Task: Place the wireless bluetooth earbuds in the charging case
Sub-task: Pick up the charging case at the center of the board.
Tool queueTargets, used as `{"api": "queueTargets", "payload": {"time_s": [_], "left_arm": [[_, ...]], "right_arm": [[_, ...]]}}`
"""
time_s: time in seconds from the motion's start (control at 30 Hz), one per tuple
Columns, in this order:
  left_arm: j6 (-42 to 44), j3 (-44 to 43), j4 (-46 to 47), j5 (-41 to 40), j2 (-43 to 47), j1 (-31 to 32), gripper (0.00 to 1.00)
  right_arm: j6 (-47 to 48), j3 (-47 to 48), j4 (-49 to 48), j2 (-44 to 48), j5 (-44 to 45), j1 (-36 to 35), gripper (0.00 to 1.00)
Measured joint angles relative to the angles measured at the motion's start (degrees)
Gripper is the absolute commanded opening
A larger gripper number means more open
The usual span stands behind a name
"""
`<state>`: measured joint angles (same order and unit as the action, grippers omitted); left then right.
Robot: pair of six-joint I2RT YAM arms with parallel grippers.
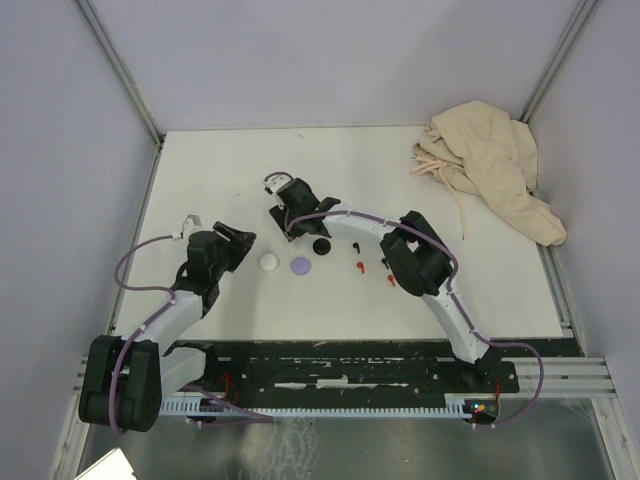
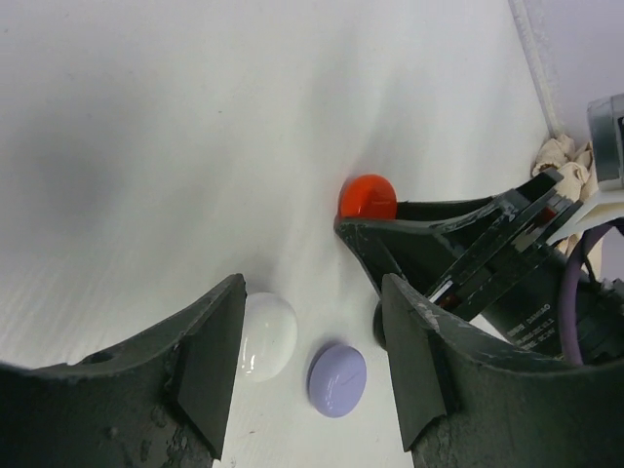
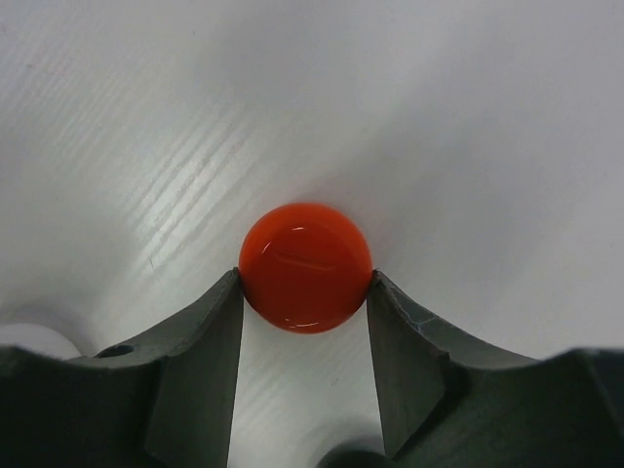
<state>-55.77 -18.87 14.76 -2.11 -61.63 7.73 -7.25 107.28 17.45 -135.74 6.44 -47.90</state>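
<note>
A red earbud lies loose on the surface, well apart from the red round case. The right tool pinches that case by its fingertips alone, so the slick dome may squirt forward. The left tool hangs released, grasping nothing, to the left of the white disc and lavender disc, and might nudge them.

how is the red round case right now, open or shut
Shut: the red case is one smooth dome, no lid raised, with the right hand touching both its sides.
</note>
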Motion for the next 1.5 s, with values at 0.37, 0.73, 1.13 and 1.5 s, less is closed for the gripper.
{"api": "queueTargets", "payload": {"time_s": [0.37, 0.73, 1.13, 1.5], "left_arm": [[0.02, -2.64, 0.87, 4.57, -2.75, -0.07, 0.65], [0.04, -5.4, 4.92, 11.89, -8.39, -0.28, 0.64], [0.04, -9.05, 14.36, 24.02, -17.88, -1.86, 0.6], [-0.07, -9.05, 23.39, 32.61, -22.47, -1.86, 0.58]], "right_arm": [[1.66, -12.39, -7.78, 8.5, 1.62, 0.31, 0.23], [2.47, -17.03, -11.54, 12.72, 1.09, 1.31, 0.23], [6.75, -31.1, -15.76, 25.53, -13.49, 4.74, 0.23], [10.62, -31.28, -14.8, 27.06, -23.63, 6.12, 0.21]]}}
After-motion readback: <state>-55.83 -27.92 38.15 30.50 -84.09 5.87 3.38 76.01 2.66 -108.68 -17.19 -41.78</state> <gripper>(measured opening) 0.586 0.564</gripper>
